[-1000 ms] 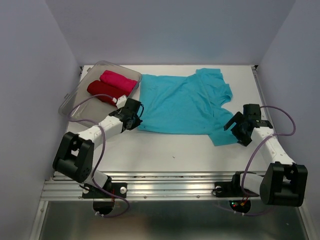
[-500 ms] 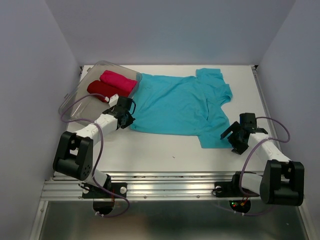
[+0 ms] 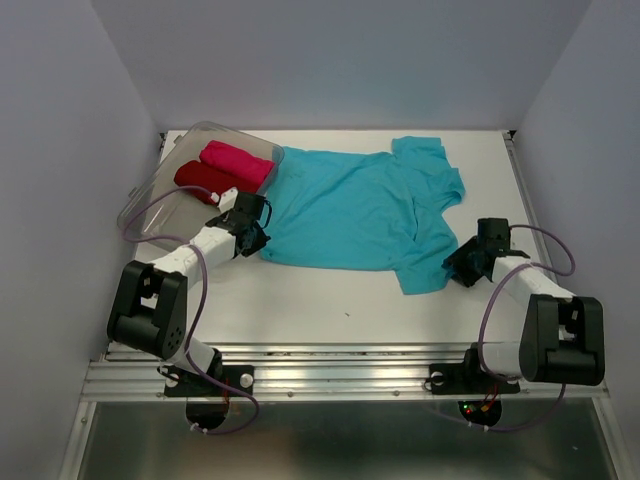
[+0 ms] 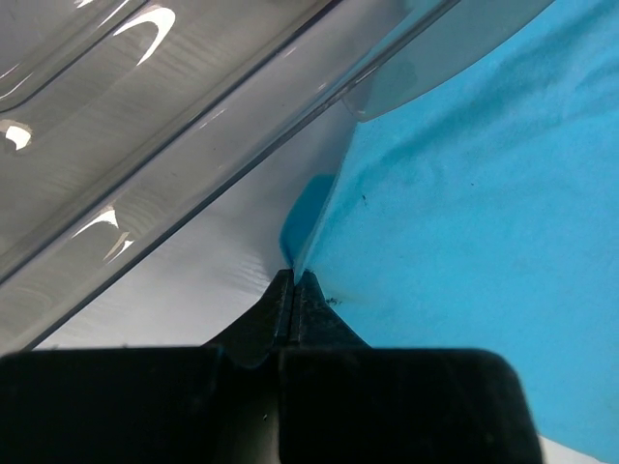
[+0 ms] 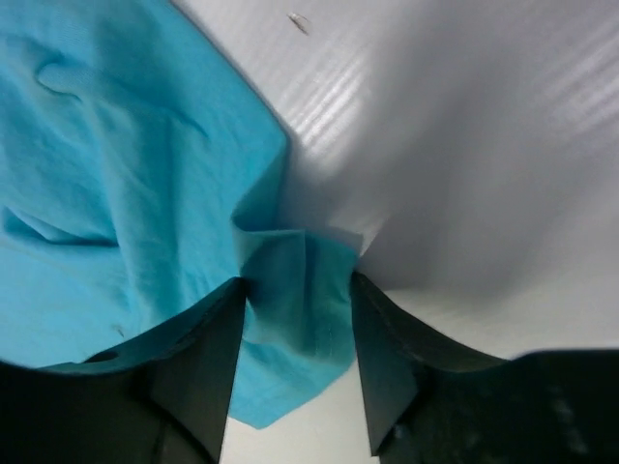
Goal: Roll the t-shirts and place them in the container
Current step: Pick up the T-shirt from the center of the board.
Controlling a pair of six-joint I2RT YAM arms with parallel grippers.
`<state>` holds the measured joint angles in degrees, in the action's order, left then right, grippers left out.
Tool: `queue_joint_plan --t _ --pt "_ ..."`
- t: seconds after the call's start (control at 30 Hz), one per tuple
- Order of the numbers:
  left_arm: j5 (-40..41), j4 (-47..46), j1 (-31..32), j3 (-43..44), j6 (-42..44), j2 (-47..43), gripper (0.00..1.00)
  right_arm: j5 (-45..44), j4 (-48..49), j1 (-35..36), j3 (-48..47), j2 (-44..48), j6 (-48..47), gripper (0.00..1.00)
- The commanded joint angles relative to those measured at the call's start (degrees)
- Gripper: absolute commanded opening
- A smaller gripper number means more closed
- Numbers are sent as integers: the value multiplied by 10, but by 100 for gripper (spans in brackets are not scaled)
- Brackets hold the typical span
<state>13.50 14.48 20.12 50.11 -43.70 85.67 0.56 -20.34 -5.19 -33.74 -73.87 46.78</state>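
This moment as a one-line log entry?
left jaws: shut on turquoise t-shirt | right jaws: open astride its corner | red t-shirt, pink t-shirt: in tub

Tub point(image 3: 160, 182): clear plastic; at the table's far left corner; set askew to the table's edges
Table point(image 3: 330, 300): white; fine ribbed lines show up close
Speck point(image 3: 347, 314): small and dark; on the bare table, towards the near edge
Walls point(image 3: 60, 130): pale lilac-grey; left, back and right
Rail point(image 3: 330, 372): silver slotted metal; along the near edge
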Motion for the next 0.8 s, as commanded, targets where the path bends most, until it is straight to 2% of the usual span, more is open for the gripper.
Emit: queue_joint_plan --t 0.0,0.03,0.13,0.17,0.3,0.33,0.37,0.53,0.63,0.77 --pt "7 8 -3 31 9 -2 0 12 28 -2 15 -27 21 46" --pt "7 9 -3 32 10 -4 0 12 30 -2 16 -25 22 45" --pt "7 8 -2 30 13 -6 0 11 30 -2 18 -19 22 32" --pt "7 6 -3 28 13 -5 0 10 30 -2 22 -16 23 24" --pt "-1 5 -3 29 12 0 0 12 27 -2 24 -1 25 11" --pt "-5 5 -2 30 12 0 0 13 17 -2 22 13 27 4" --pt "-6 5 -2 32 14 -1 0 13 13 -2 19 24 27 1" --pt "-26 19 -3 57 34 -9 0 18 -2 -2 -26 101 33 1" --pt "-60 41 -3 98 51 -20 0 3 -27 -2 -124 125 27 1" --pt "-79 70 -2 169 80 -43 0 -49 -69 -2 -230 107 1 1"
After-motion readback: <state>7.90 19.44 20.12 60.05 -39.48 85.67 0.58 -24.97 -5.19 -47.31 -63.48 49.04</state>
